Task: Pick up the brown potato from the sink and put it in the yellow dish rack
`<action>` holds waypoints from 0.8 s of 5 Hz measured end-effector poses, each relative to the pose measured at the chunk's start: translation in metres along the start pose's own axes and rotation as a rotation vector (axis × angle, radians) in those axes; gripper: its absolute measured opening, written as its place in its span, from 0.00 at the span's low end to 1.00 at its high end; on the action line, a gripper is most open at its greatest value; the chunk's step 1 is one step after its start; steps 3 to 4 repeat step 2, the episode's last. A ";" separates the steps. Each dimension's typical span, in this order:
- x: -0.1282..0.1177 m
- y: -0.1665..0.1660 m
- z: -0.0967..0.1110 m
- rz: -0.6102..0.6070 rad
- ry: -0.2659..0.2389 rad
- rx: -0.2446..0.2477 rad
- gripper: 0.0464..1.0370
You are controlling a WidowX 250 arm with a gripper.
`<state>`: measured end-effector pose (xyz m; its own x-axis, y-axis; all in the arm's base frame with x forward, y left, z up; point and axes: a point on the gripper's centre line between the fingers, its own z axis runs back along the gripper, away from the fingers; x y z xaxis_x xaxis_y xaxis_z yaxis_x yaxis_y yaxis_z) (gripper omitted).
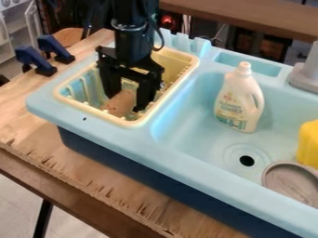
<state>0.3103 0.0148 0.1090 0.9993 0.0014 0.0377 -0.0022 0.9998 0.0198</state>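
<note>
we see the brown thing [121,103] low inside the yellow basket [93,111], the jaws apart on either side of it; whether placing is done or lifting is left, we cannot tell

On a brown wooden tabletop [31,128], a light-blue plastic sink unit [112,131]. At its left, a pale-yellow rectangular plastic rack [93,111] containing 1 brown rounded object [122,103]. Right of the rack, in the basin, a white plastic bottle [239,102]; before it, rightward, a grey round dish [292,182]. Left of the unit, 2 dark-blue angular clamps [33,59].
</note>
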 end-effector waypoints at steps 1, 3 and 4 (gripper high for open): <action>0.002 -0.005 0.022 -0.009 -0.037 0.001 0.97; 0.003 -0.012 0.057 -0.028 -0.084 0.007 0.97; 0.003 -0.012 0.057 -0.028 -0.084 0.007 0.97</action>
